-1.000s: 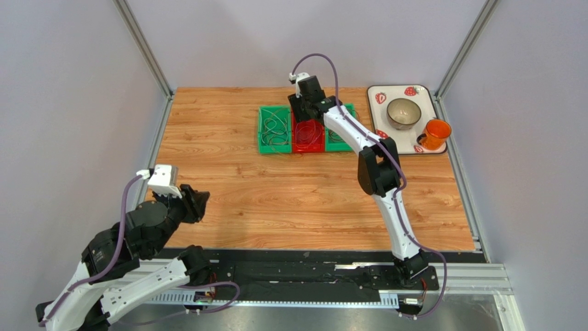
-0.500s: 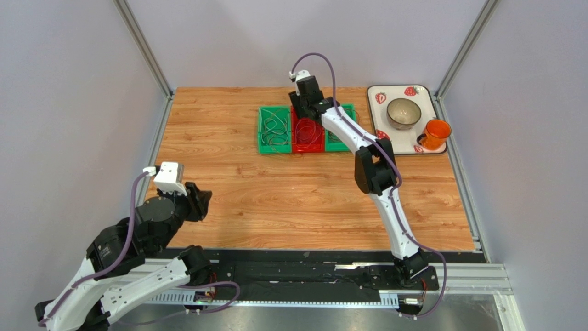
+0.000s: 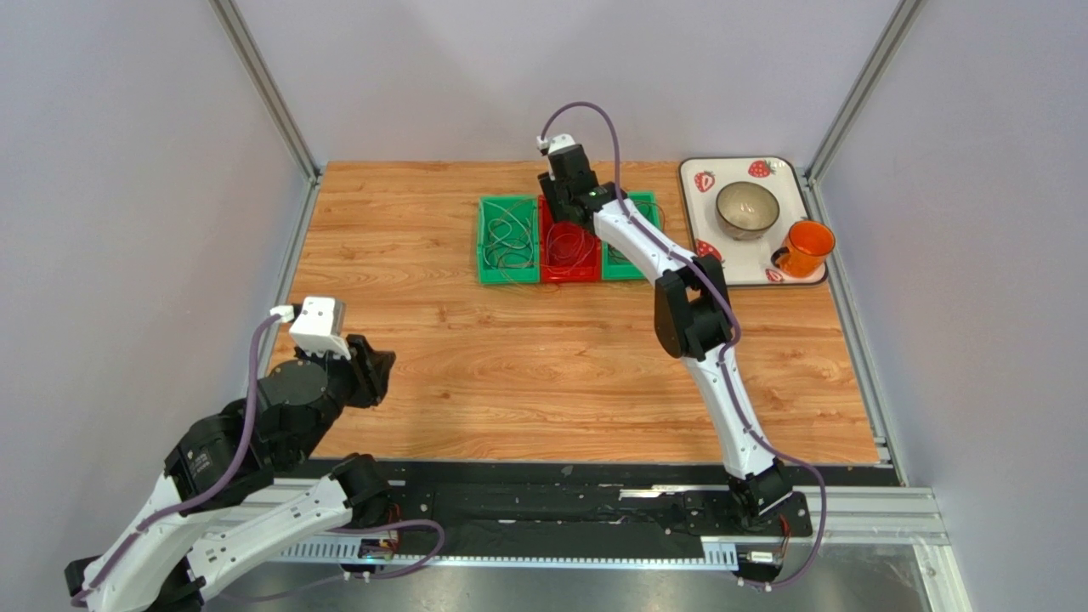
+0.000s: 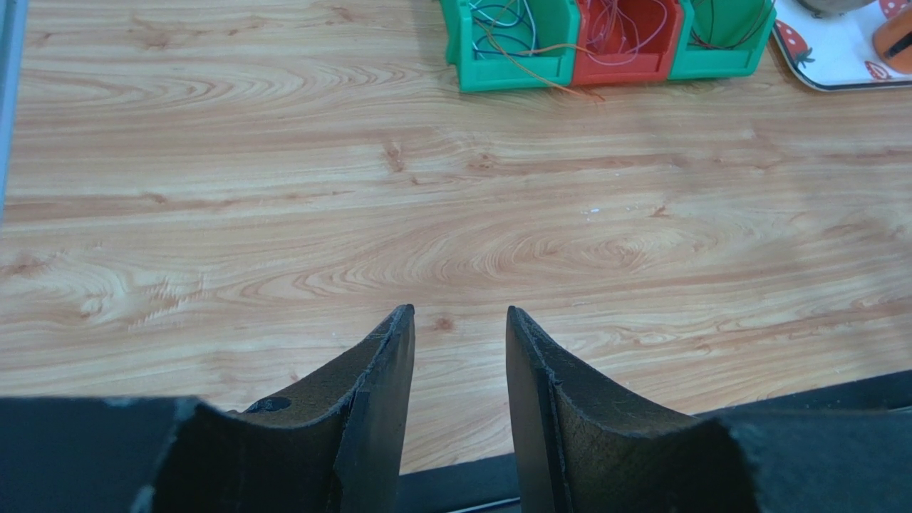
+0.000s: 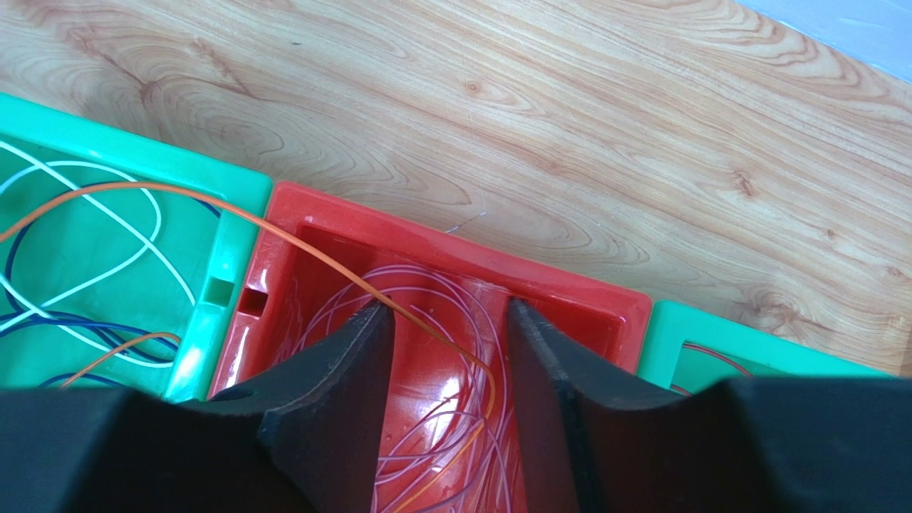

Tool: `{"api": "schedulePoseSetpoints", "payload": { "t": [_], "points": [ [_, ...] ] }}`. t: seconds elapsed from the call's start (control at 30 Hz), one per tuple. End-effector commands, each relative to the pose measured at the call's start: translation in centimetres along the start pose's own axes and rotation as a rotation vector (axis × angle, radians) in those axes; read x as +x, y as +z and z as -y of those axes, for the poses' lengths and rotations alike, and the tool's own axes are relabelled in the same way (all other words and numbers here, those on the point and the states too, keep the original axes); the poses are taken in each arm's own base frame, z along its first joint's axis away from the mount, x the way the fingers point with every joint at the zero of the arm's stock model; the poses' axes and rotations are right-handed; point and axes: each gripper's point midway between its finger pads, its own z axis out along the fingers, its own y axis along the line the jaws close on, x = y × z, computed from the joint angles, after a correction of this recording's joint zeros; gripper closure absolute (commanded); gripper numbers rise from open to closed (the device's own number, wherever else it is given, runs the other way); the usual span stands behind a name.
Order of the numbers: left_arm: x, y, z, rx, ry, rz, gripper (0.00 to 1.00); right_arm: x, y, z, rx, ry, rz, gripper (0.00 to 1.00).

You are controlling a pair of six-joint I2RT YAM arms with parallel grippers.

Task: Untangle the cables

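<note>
The cables lie in three joined bins at the table's far middle: a green bin (image 3: pixel 508 240), a red bin (image 3: pixel 570 251) and a second green bin (image 3: pixel 628 259). My right gripper (image 5: pixel 450 315) hangs open over the red bin (image 5: pixel 450 241), above thin pale pink cables (image 5: pixel 450 428). An orange cable (image 5: pixel 268 230) runs from the left green bin (image 5: pixel 139 139) over the wall and passes loosely between the jaws. White and blue cables (image 5: pixel 107 267) curl in that green bin. My left gripper (image 4: pixel 458 312) is open and empty above bare wood near the front edge, far from the bins (image 4: pixel 626 66).
A white strawberry-print tray (image 3: pixel 700 172) at the far right holds a grey bowl (image 3: pixel 747 208) and an orange cup (image 3: pixel 805 246). Metal frame rails run along both table sides. An orange cable end (image 4: pixel 546 80) trails out in front of the bins.
The right gripper has shifted slightly over the red bin. The left arm has barely moved; its jaws kept their gap.
</note>
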Motion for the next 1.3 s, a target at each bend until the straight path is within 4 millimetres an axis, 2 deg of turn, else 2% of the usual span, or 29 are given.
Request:
{"api": "schedulePoseSetpoints", "payload": {
  "t": [0.0, 0.17, 0.27, 0.3, 0.33, 0.5, 0.53, 0.63, 0.7, 0.83, 0.97, 1.27],
  "points": [
    [-0.4, 0.3, 0.4, 0.007, 0.013, 0.006, 0.55, -1.6, 0.1, 0.3, 0.011, 0.031, 0.056, 0.55],
    [-0.4, 0.3, 0.4, 0.005, 0.011, 0.008, 0.55, -1.4, 0.4, -0.2, -0.007, 0.041, 0.056, 0.57],
    [-0.4, 0.3, 0.4, 0.007, 0.012, 0.007, 0.55, -1.6, 0.4, -0.3, -0.017, 0.045, 0.061, 0.62],
    [-0.4, 0.3, 0.4, 0.006, 0.013, 0.006, 0.55, -1.6, 0.4, -0.4, -0.018, 0.047, 0.062, 0.65],
    [-0.3, 0.4, 0.4, 0.005, 0.014, 0.004, 0.55, -1.5, 0.4, -0.5, -0.023, 0.047, 0.061, 0.72],
    [-0.4, 0.3, 0.4, 0.006, 0.011, 0.007, 0.55, -1.3, 0.4, -0.6, -0.029, 0.048, 0.055, 0.99],
    [-0.4, 0.3, 0.4, 0.004, 0.010, 0.008, 0.55, -1.4, 0.2, -0.5, -0.026, 0.050, 0.056, 1.00],
    [-0.4, 0.3, 0.4, 0.007, 0.009, 0.007, 0.55, -1.1, -0.3, -0.5, -0.027, 0.048, 0.052, 1.00],
    [-0.4, 0.4, 0.4, 0.009, 0.012, 0.006, 0.55, -1.5, -0.8, -0.6, -0.022, 0.048, 0.068, 1.00],
    [-0.5, 0.3, 0.4, 0.012, 0.011, 0.009, 0.55, -3.1, -2.9, 0.9, 0.078, -0.014, 0.099, 1.00],
    [-0.5, 0.2, 0.5, 0.020, 0.009, 0.011, 0.55, -3.8, -4.3, 1.0, 0.120, -0.045, 0.120, 1.00],
    [-0.5, 0.1, 0.5, 0.026, 0.004, 0.016, 0.55, -8.6, -9.1, 0.9, 0.155, -0.073, 0.216, 1.00]
  ]
}}
